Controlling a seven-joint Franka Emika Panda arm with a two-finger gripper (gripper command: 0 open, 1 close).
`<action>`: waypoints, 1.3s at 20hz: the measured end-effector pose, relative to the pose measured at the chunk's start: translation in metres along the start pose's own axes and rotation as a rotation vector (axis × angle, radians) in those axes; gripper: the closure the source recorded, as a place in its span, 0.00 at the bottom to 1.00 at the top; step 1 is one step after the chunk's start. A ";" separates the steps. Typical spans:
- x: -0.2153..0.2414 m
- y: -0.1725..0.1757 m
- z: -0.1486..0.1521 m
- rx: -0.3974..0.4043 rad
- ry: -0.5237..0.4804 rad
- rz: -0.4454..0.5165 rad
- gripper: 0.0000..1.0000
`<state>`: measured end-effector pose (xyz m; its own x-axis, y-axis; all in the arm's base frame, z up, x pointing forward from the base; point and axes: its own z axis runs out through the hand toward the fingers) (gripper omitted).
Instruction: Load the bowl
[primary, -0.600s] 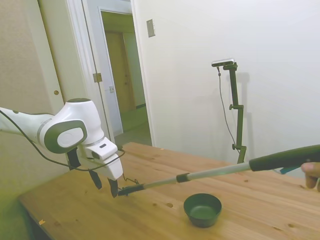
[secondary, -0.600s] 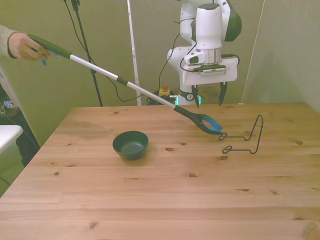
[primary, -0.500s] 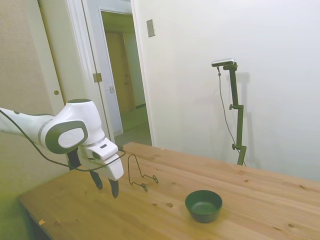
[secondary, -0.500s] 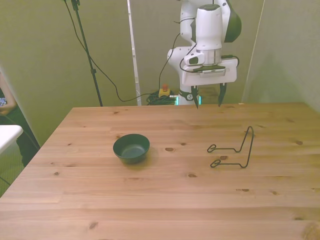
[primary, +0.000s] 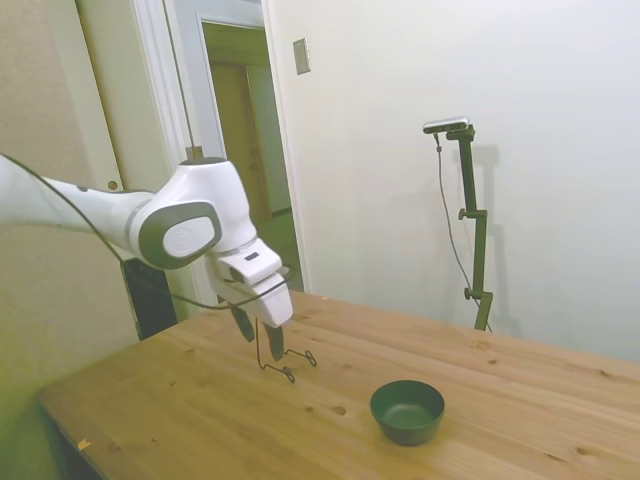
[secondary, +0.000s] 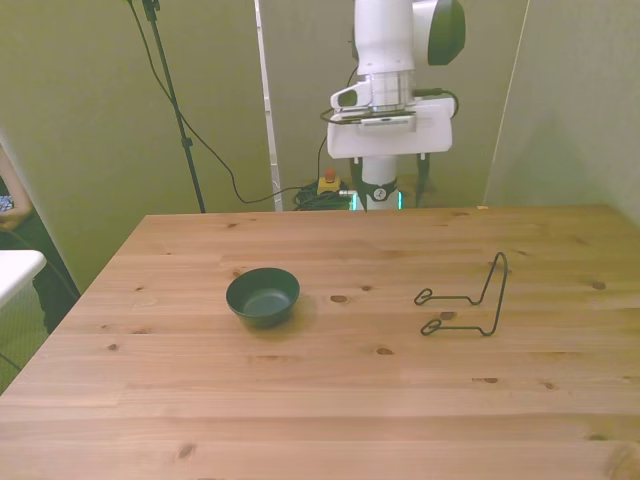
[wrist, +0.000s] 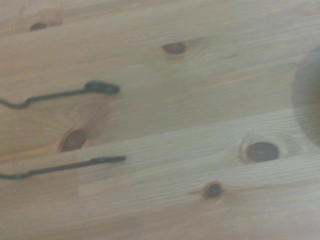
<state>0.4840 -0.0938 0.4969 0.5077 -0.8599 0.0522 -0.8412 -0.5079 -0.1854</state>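
Counter (secondary: 320, 400) carried two items. I saw the gripper (primary: 259, 334) raised above the far edge, fingers apart, holding nothing. Wire rack (secondary: 470, 298) stood at the bowl's 3 o'clock in the front view, well apart. Bowl (secondary: 263, 295) sat upright, empty, nearer the front view's left.

Soft, even indoor light with a yellowish tint, faint shadows on the table (secondary: 320, 400), wrist view blurred.
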 end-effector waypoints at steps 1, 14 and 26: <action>0.016 0.001 -0.001 -0.008 -0.007 0.025 0.00; 0.174 0.018 0.082 -0.051 -0.121 0.198 0.00; 0.203 -0.002 0.125 -0.154 -0.106 0.179 1.00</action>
<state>0.6118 -0.2612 0.3854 0.3584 -0.9307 -0.0727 -0.9336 -0.3571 -0.0305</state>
